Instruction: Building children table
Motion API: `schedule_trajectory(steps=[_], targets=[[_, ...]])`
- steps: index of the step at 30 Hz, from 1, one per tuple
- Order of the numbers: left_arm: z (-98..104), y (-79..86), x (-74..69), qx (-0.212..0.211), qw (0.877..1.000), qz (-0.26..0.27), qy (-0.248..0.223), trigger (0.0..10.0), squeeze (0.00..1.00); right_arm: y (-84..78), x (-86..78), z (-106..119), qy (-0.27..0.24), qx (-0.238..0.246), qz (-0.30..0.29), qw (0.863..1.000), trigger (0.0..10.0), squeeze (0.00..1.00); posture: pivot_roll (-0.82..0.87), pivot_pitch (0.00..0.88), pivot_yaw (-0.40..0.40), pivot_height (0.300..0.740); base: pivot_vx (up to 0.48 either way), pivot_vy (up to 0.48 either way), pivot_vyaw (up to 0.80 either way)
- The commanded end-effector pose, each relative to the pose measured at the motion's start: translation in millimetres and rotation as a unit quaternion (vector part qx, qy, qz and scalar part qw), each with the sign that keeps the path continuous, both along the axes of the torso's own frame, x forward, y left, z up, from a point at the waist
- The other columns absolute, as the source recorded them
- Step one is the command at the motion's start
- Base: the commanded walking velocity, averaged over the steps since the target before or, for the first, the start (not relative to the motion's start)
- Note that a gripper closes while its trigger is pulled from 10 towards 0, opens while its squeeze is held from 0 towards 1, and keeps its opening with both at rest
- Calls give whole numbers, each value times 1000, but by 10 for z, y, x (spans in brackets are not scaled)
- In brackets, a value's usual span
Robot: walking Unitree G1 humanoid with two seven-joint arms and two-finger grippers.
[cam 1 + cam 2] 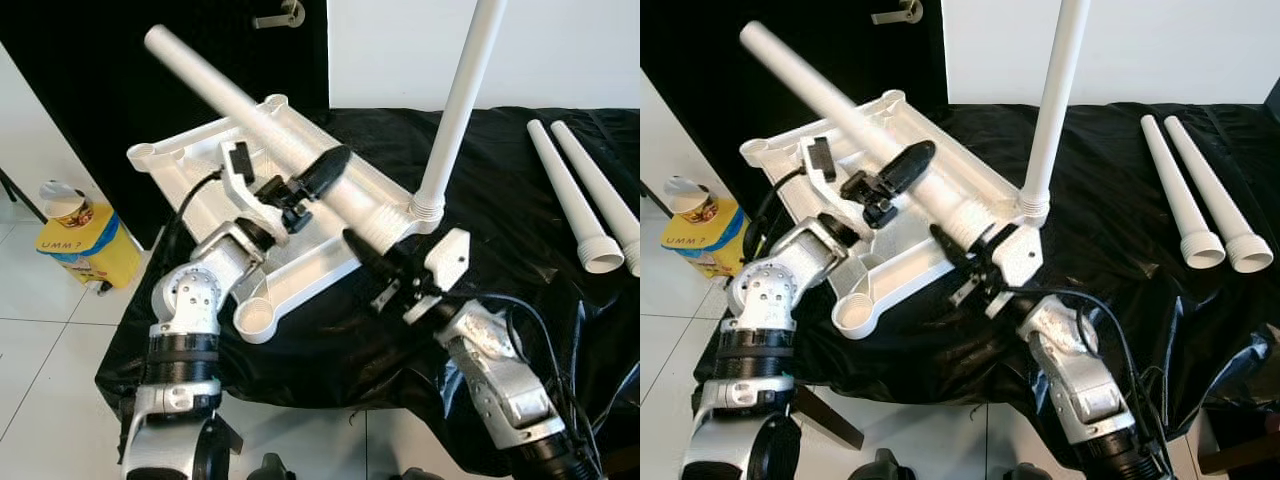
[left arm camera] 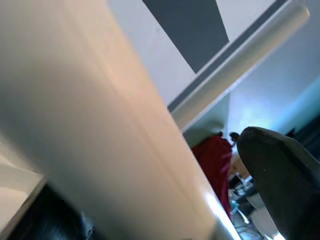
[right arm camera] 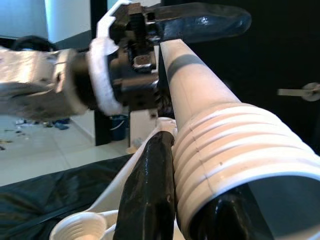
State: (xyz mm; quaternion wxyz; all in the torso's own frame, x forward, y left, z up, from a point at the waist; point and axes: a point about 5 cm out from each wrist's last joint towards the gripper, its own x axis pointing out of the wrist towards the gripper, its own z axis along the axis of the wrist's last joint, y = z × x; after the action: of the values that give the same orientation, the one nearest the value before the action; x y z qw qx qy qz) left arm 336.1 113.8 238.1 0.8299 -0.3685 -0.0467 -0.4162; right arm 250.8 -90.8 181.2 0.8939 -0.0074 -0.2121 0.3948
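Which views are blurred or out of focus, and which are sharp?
Left wrist view: the table leg is a soft, out-of-focus blur, too close to the lens. Right wrist view: its ribbed end is crisp, the left gripper slightly soft. Both eye views: sharp, evenly lit.

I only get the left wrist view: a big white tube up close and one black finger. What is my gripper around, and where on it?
Observer: The left gripper is open around a tilted leg about midway along it, above the upturned tabletop.
Operator: Is the other arm on it too?
Observer: Yes, the right gripper has one finger inside the leg's threaded end and one outside.
Operator: Any legs already fitted?
Observer: One upright leg stands in the tabletop's corner socket, right beside that threaded end.
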Motion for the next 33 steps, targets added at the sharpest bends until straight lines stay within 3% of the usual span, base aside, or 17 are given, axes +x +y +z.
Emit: schedule_trajectory(steps=[1, 13, 15, 23, 27, 28, 29, 33], targets=[[115, 69, -22, -21, 997, -32, -62, 10000, 0, 5, -31, -5, 4, -1, 11, 1000, 10000, 0, -5, 3, 46, 740, 0, 0, 0], [156, 391, 143, -23, 998, 22, -50, 10000, 0, -23, -90, -79, 19, -12, 20, 1000, 10000, 0, -7, 2, 52, 740, 0, 0, 0], [147, 423, 155, -40, 998, 26, -44, 0, 0, -22, -97, -82, 20, -13, 22, 999, 10000, 0, -9, 1, 53, 740, 0, 0, 0], [118, 466, 155, -84, 996, 32, -27, 0, 0, -34, -104, -90, 22, -8, 17, 1000, 10000, 0, -10, 5, 52, 740, 0, 0, 0], [100, 476, 147, -87, 995, 31, -25, 0, 0, -57, -103, -111, 29, -5, 12, 999, 10000, 0, -10, 5, 52, 740, 0, 0, 0], [91, 475, 144, -87, 995, 30, -25, 0, 0, -69, -105, -121, 32, -4, 11, 999, 10000, 914, -10, 5, 51, 740, 0, 0, 0], [85, 473, 141, -88, 995, 30, -24, 0, 0, -78, -114, -137, 37, -3, 14, 999, 10000, 1000, -10, 4, 50, 740, 0, 0, 0], [84, 476, 145, -91, 995, 31, -23, 0, 0, -88, -132, -159, 42, -4, 17, 999, 10000, 1000, -11, 4, 49, 740, 0, 0, 0]])
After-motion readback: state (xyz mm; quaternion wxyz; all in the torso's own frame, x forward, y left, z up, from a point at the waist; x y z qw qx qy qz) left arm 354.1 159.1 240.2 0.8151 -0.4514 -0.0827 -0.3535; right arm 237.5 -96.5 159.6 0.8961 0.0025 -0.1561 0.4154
